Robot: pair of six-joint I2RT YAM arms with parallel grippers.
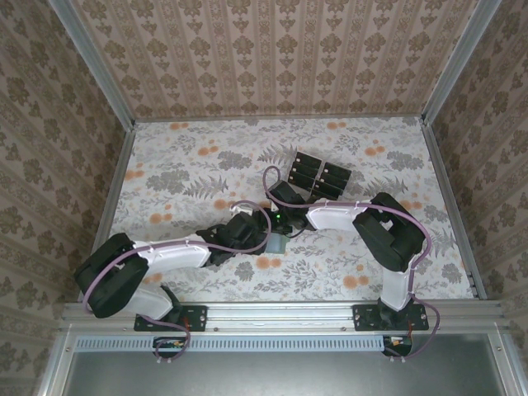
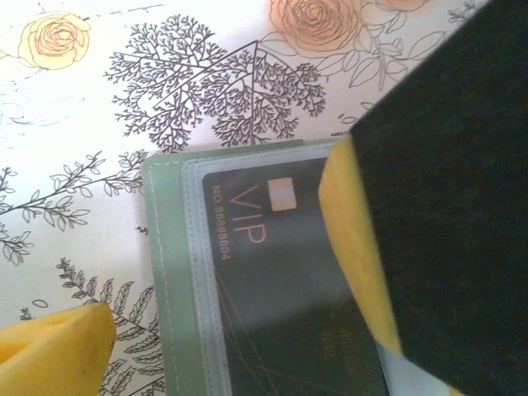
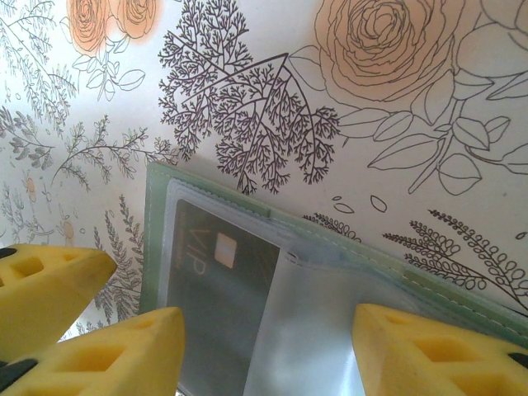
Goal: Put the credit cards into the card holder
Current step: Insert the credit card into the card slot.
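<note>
From above, you see the card holder [image 1: 275, 242] mid-table, with spare credit cards [image 1: 307, 171] beyond it. Left wrist: your left gripper [image 2: 223, 247] gapes wide and empty, likely straddling the holder to steady it. Right wrist: your right gripper [image 3: 268, 330] hovers half-spread, gripping nothing.

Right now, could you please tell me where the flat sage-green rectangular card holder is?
In the top view, the card holder lies mid-table, where the left gripper and right gripper meet, nearer the arms than the loose black rectangular cards.

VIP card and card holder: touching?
Touching. Left wrist view: the VIP card sits inside the card holder, under its clear sleeve.
</note>
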